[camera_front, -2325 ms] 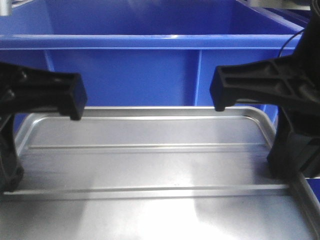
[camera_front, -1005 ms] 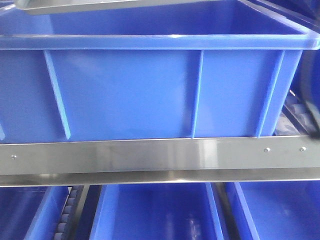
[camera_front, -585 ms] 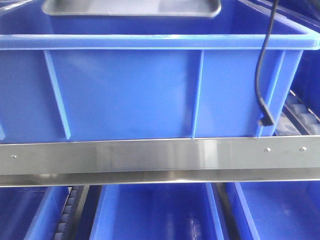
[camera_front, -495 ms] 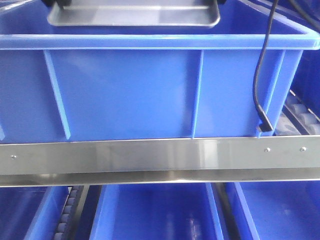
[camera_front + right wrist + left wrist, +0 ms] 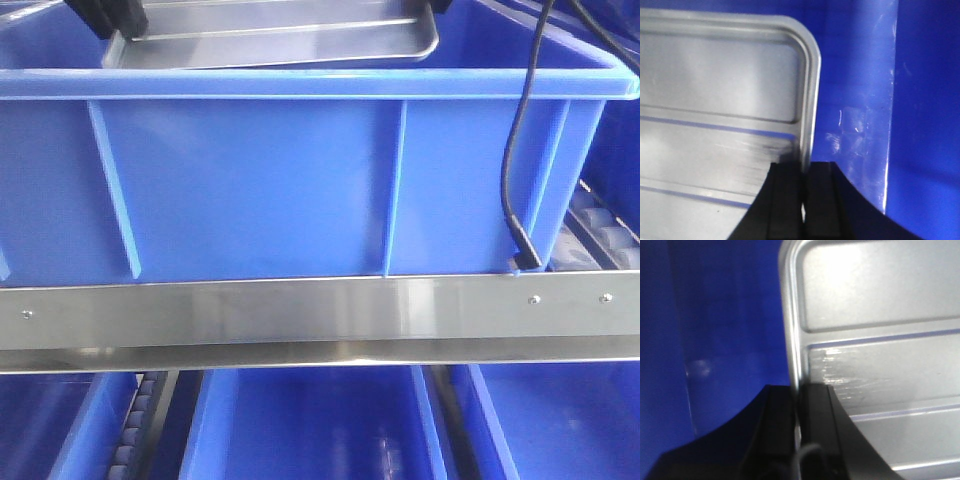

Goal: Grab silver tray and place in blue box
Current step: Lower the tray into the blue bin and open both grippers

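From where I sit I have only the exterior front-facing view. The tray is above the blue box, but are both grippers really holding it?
Observer: Yes. In the left wrist view the left gripper is closed over the rim of the silver tray, one finger on each side of the edge.
Operator: And the right one?
Observer: The right gripper pinches the opposite rim the same way.
Operator: What is beneath the tray?
Observer: Both wrist views show the inside of the blue box beside the tray's corners.

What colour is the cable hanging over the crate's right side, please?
Black; the thin hanging cable shows best in the front-facing view.
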Tool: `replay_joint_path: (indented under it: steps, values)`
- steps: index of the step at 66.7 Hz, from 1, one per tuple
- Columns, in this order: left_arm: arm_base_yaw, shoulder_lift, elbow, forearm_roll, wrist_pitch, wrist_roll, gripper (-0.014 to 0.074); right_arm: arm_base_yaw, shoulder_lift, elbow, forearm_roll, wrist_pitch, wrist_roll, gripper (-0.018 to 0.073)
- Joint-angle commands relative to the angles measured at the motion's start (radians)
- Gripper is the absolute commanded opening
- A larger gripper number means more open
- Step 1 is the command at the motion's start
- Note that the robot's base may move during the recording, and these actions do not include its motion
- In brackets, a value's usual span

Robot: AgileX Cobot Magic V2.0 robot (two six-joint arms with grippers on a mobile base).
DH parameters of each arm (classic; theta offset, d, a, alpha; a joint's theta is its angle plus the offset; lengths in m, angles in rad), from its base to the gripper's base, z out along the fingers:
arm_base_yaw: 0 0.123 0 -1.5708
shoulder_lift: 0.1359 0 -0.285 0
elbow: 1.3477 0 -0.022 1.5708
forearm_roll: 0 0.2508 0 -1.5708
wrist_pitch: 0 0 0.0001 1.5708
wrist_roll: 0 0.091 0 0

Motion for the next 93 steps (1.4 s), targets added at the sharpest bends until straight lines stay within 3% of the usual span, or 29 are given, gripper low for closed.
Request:
replay_joint_path:
  steps: [1, 5, 14, 17, 23, 30, 37, 49, 53, 59, 67, 71, 86, 93]
  values:
    - [-0.03, -0.044, -0.046, -0.116, -0.122, 0.006, -0.0003, 0.026, -0.041, -0.046, 0.122, -0.175, -0.021, 0.006]
    - [-0.03, -0.044, -0.046, -0.114, -0.11, 0.006, 0.005, 0.025, -0.041, -0.046, 0.123, -0.175, -0.021, 0.006]
    - [-0.03, -0.043, -0.046, -0.101, -0.1, -0.003, 0.033, 0.025, -0.041, -0.046, 0.118, -0.173, -0.023, 0.0064]
    - [-0.03, -0.043, -0.046, -0.072, -0.107, -0.003, 0.0403, 0.021, -0.041, -0.046, 0.096, -0.161, -0.032, 0.0103]
    - [-0.022, -0.043, -0.046, -0.024, -0.105, -0.003, 0.0426, 0.01, -0.041, -0.046, 0.08, -0.136, -0.037, 0.0258]
    - [0.009, -0.043, -0.046, -0.024, -0.105, -0.003, 0.0424, -0.009, -0.041, -0.046, 0.081, -0.124, -0.037, 0.0475]
    - [0.04, -0.043, -0.046, -0.036, -0.093, -0.005, 0.0424, -0.01, -0.041, -0.046, 0.081, -0.113, -0.037, 0.0556]
    - [0.062, -0.043, -0.046, -0.067, -0.089, -0.005, 0.0422, -0.01, -0.04, -0.046, 0.08, -0.131, -0.037, 0.0549]
    - [0.062, -0.043, -0.046, -0.067, -0.089, -0.005, 0.0382, -0.01, -0.04, -0.046, 0.08, -0.136, -0.037, 0.0534]
    - [0.062, -0.043, -0.046, -0.071, -0.087, -0.005, 0.0225, -0.01, -0.039, -0.046, 0.08, -0.135, -0.037, 0.0426]
    - [0.062, -0.043, -0.046, -0.084, -0.087, -0.005, -0.0028, -0.01, -0.039, -0.046, 0.08, -0.134, -0.037, 0.0164]
    - [0.062, -0.043, -0.046, -0.084, -0.091, -0.005, 0.0006, -0.01, -0.039, -0.046, 0.08, -0.135, -0.037, 0.0046]
    - [0.064, -0.044, -0.044, -0.11, -0.043, -0.003, -0.0011, -0.01, -0.042, -0.04, 0.114, -0.133, -0.038, 0.0055]
    - [0.064, -0.069, -0.005, -0.161, -0.12, -0.003, -0.0001, 0.002, -0.06, 0.005, 0.114, -0.195, -0.06, 0.0055]
